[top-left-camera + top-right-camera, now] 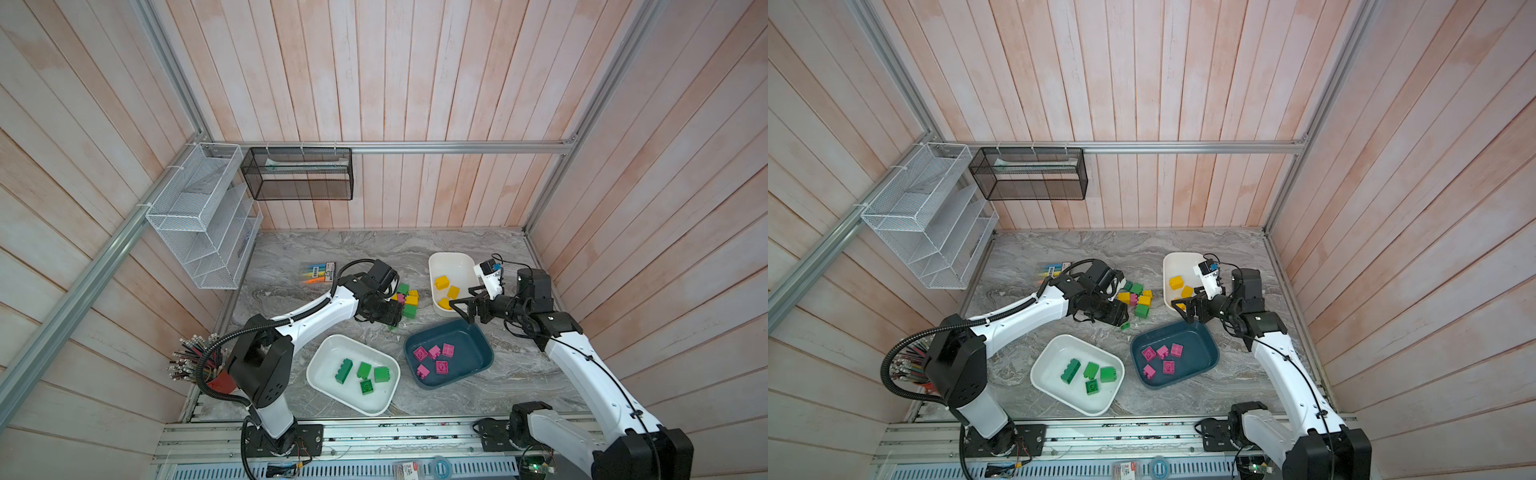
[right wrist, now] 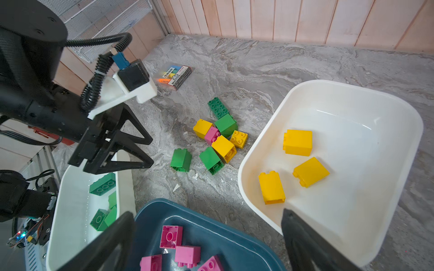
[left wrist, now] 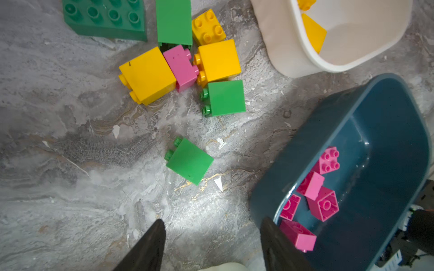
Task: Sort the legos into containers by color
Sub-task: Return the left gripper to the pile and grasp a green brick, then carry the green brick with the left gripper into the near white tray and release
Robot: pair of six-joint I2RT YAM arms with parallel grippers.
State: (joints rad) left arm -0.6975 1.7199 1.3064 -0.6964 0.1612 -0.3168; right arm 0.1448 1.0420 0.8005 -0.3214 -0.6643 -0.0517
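Our left claw (image 3: 212, 220) stands open, empty, near a lone green lego (image 3: 189, 160); right claw (image 2: 207, 213) gapes wide, holding nothing. We spot loose legos (image 1: 406, 300) at nine o'clock from the yellow-brick tub (image 1: 455, 264).

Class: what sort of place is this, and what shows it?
Probably a robot lab cell styled as a desk corner: left arm and right arm mounted on a metal rail, panelled walls on aluminium framing, a white mesh basket and pencil cup.
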